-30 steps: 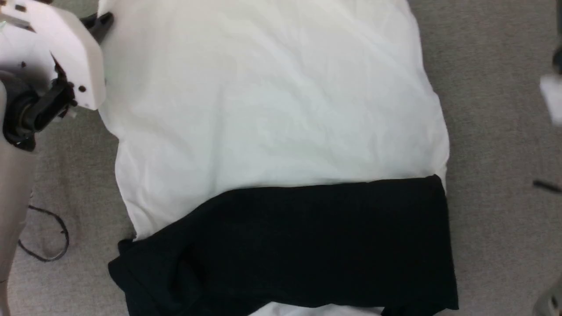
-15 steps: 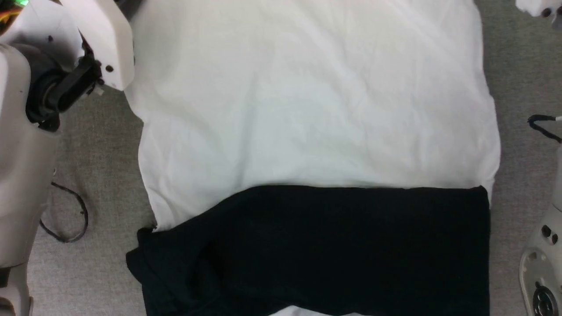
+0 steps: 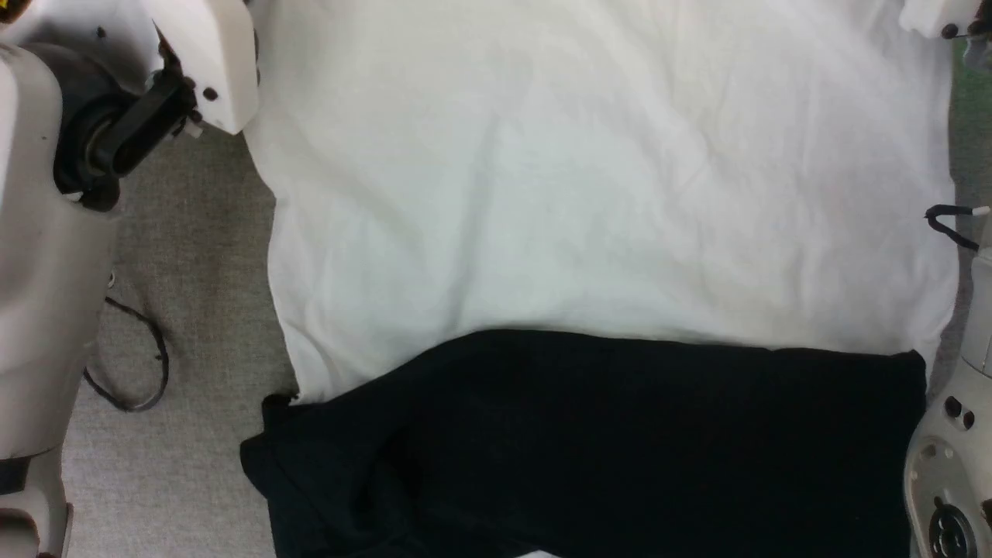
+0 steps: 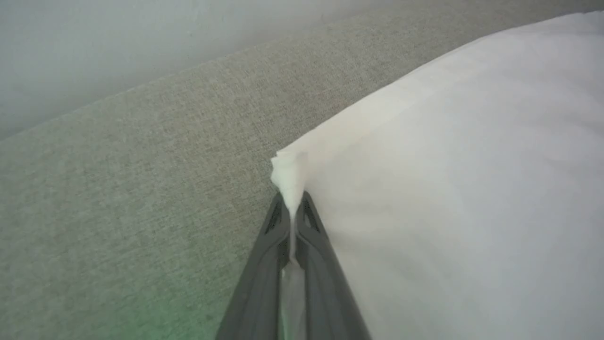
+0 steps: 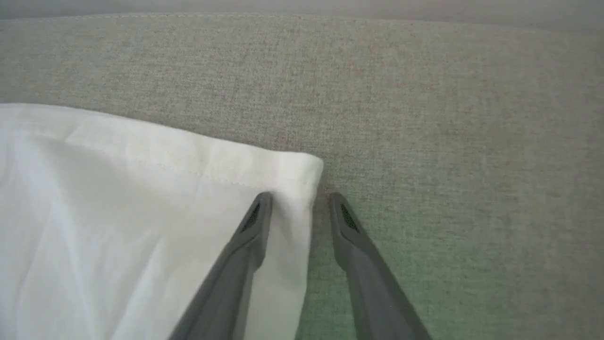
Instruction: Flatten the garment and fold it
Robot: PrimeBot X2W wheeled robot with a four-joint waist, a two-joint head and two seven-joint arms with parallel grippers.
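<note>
Now: one hem corner pinched, the other straddled

Currently the garment (image 3: 589,201) is seen spread flat on a grey woven surface (image 3: 194,256); in the head view its cream-white body is laid across the upper and middle part, lightly creased, and its black sleeves (image 3: 620,434) are folded across the near end as a broad dark band, bunched at the left end and squared off at the right. In the left wrist view the left gripper (image 4: 293,208) is seen with its jaws pressed together on a corner of the white hem; a small tuft of cloth is squeezed out above the fingertips. In the right wrist view the right gripper (image 5: 299,196) is held with its jaws spread at the other hem corner; one finger (image 5: 245,236) is set over the white cloth, the other is set over the grey surface just beside the cloth's edge; nothing is pinched between them. A pale left arm (image 3: 46,271) is seen at the left edge of the head view and a pale right arm (image 3: 953,434) at the right edge; a thin dark cable (image 3: 165,358) is looped on the surface near the left arm.
</note>
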